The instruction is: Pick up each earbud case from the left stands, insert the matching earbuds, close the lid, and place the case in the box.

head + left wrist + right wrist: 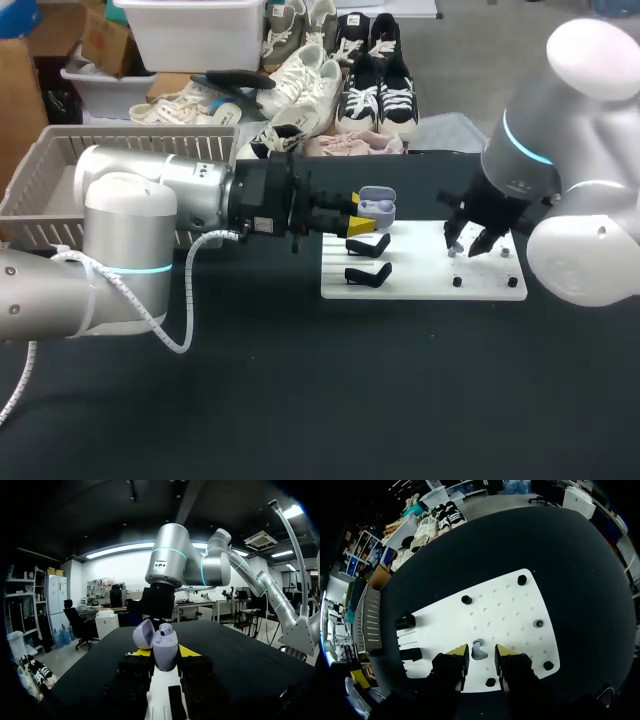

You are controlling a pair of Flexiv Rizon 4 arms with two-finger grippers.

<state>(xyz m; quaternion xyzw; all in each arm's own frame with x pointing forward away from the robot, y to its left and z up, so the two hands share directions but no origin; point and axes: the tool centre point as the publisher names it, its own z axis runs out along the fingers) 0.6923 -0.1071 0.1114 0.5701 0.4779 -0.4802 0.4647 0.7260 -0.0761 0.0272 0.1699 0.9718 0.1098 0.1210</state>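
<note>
The table [300, 400] has a plain black top, matte and dark, which spreads wide across the head view.

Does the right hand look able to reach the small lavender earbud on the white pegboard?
Probably yes: the right hand is open above the small lavender earbud, a finger each side, nothing on the white pegboard between.

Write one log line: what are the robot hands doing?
left gripper: shut on open case | right gripper: open around earbud on board
</note>
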